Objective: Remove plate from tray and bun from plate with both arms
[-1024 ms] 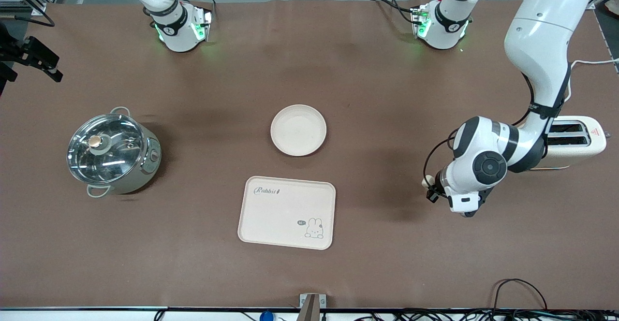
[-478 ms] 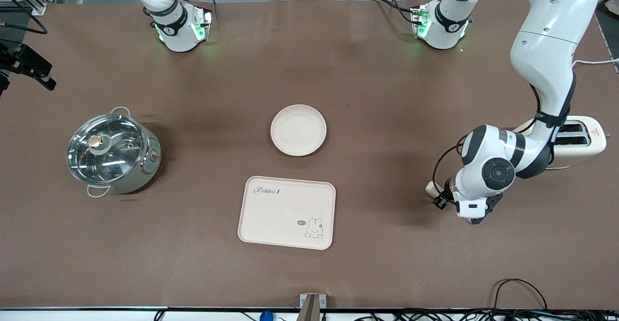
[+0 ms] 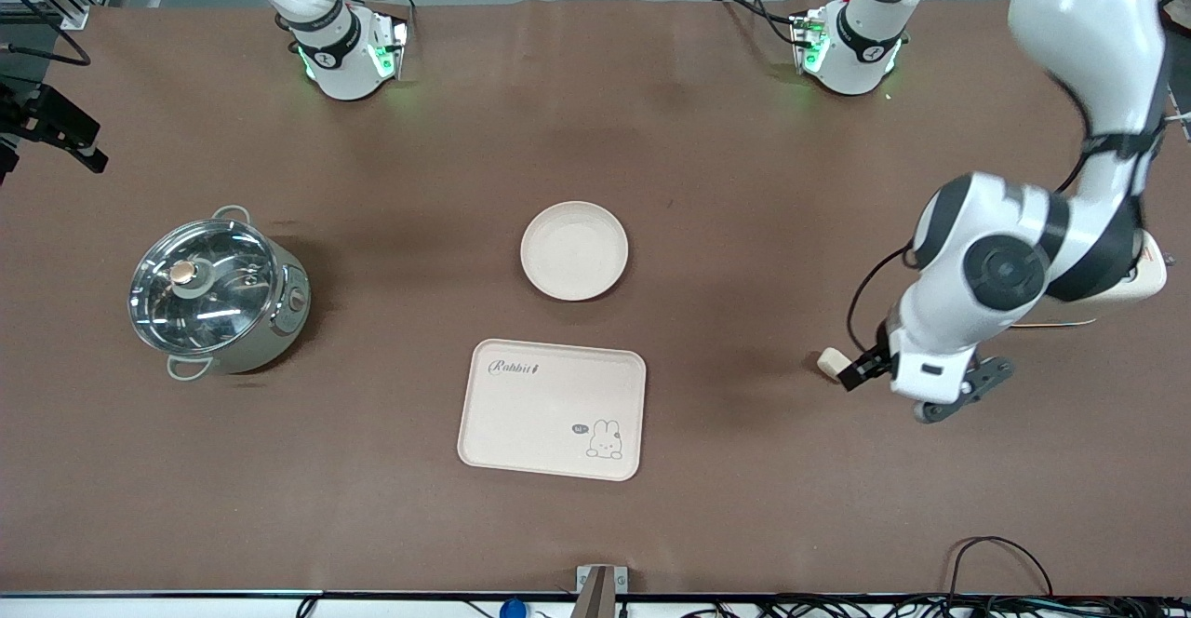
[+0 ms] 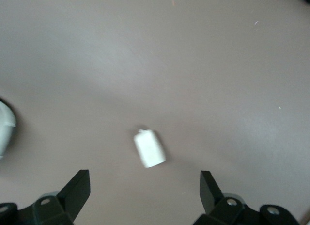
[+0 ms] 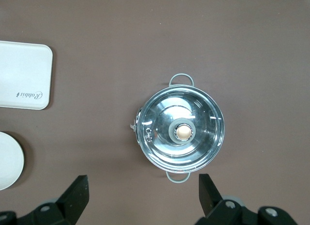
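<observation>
The bun [image 3: 831,361], a small pale block, lies loose on the brown table toward the left arm's end; in the left wrist view the bun [image 4: 150,148] sits apart from both fingers. My left gripper [image 4: 145,191] hangs open well above the table beside it, seen in the front view as the left gripper [image 3: 895,379]. The round cream plate [image 3: 574,250] rests mid-table, empty. My right gripper [image 5: 143,196] is open and empty, high over the steel pot [image 5: 180,129].
The rabbit tray [image 3: 552,409] lies nearer the front camera than the plate. The lidded pot [image 3: 217,292] stands toward the right arm's end. A cream toaster [image 3: 1152,275] is mostly hidden by the left arm, farther from the camera than the bun.
My left gripper has opened and let go of the bun, which now rests on the table. The left arm has lifted and drawn away toward its end. The right arm barely moved.
</observation>
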Controlling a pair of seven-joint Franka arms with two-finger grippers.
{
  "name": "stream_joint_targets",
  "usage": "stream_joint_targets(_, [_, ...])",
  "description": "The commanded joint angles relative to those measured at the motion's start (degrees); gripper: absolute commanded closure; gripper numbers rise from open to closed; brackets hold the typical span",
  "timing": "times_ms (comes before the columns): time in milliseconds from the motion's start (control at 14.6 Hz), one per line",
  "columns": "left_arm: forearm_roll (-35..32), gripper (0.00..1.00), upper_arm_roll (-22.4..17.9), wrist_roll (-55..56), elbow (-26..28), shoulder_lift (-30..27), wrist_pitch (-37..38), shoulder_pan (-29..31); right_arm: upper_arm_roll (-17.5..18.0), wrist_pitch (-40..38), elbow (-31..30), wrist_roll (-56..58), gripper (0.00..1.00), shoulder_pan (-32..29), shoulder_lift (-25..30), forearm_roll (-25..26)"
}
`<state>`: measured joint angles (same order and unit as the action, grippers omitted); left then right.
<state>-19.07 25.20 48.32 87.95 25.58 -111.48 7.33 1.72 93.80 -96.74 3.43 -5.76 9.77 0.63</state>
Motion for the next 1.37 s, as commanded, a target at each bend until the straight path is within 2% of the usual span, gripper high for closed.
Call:
stream_joint_targets(0, [1.4,0.0,0.02,-10.13,-1.72,-6.92,9.4,2.15,-0.14,-0.64,0.59,-0.7,0.0,-0.13,-0.19,-0.72])
stream_joint_targets(205, [2.8,0.0,0.02,-21.3,-1.73,-13.34,16.1,4.79,-0.14,-0.72,0.5,-0.7,0.0,-0.13,-0.19,-0.72])
stream_joint_targets(410, [10.43,0.0,-1.03,-29.13,-1.64,-20.28,20.06,6.38,-0.14,-0.72,0.5,-0.7,0.0,-0.21,-0.19,-0.72])
stream_joint_targets(615, [18.43,0.0,-9.09,-35.46,3.17,-27.75,21.04,2.18,-0.14,-0.72,0.32,-0.7,0.0,-0.22,-0.19,-0.72])
stream_joint_targets(751, [19.86,0.0,-13.33,-38.55,5.91,-31.45,22.61,-1.51,-0.14,-0.72,0.32,-0.7,0.0,-0.22,-0.19,-0.72])
stream_joint_targets(888, [19.86,0.0,-14.83,-38.65,6.27,-32.95,24.37,-3.89,-0.14,-0.72,0.32,-0.7,0.0,-0.22,-0.37,-0.72])
stream_joint_targets(1298, [19.25,0.0,-14.22,-38.65,3.63,-31.99,25.96,-4.08,-0.22,-0.64,0.32,-0.61,0.0,-0.3,-0.54,-0.72])
